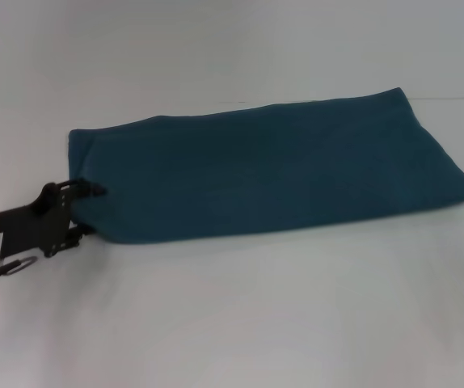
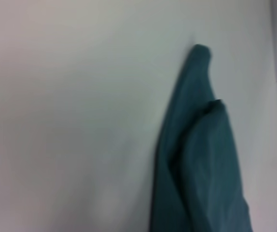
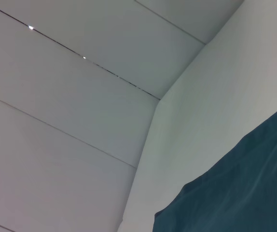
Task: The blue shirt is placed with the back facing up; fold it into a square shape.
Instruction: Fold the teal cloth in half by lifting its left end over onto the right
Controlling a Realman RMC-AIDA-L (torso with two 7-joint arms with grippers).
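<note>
The dark teal-blue cotton shirt (image 1: pixel 264 170) lies as a long folded strip on the white desk (image 1: pixel 232 315), left end effector (image 1: pixel 86 210) clamped on its left end, probably to fold it across into a square.

A plain white table (image 1: pixel 232 323) is seen, bordered by a pale paneled wall (image 3: pixel 71 96) crossed by thin dark seams.
</note>
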